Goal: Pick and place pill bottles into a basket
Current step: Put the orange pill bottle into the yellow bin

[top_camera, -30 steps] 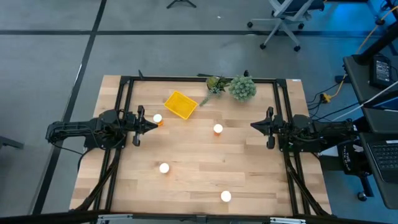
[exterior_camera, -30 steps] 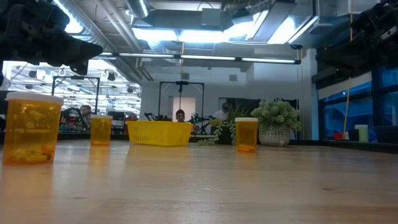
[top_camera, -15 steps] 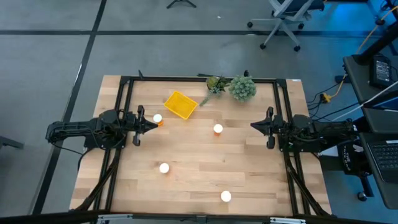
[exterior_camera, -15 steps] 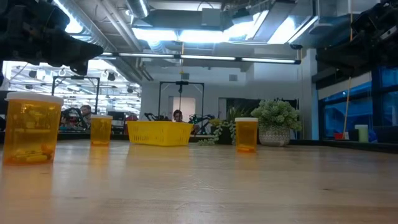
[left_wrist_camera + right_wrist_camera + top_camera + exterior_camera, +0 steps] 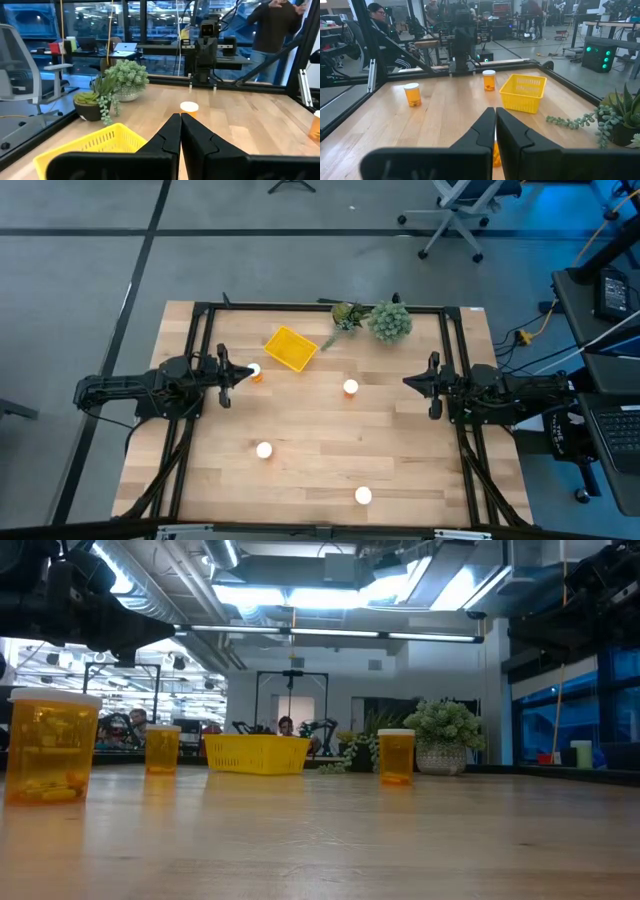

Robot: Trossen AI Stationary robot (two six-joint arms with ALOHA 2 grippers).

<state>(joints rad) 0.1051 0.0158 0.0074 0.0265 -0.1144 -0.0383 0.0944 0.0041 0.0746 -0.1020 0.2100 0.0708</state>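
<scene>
The yellow basket (image 5: 290,348) sits at the table's far middle-left; it also shows in the low view (image 5: 255,753). Four orange pill bottles with white caps stand upright on the table: one (image 5: 254,371) just right of my left gripper and near the basket, one at the middle (image 5: 350,388), one at the near left (image 5: 264,449), one at the near edge (image 5: 363,496). My left gripper (image 5: 243,372) (image 5: 180,120) is shut and empty, above the table beside the first bottle. My right gripper (image 5: 408,382) (image 5: 495,114) is shut and empty at the right.
Two green plant clumps (image 5: 375,318) stand at the far edge, right of the basket. A dark metal frame (image 5: 320,306) runs around the table. A person (image 5: 377,20) sits beyond the table's left side, and another stands beyond its right side (image 5: 275,30).
My left gripper has shifted a little toward the table's far edge and turned slightly, staying shut. The bottles and the basket have stayed where they were.
</scene>
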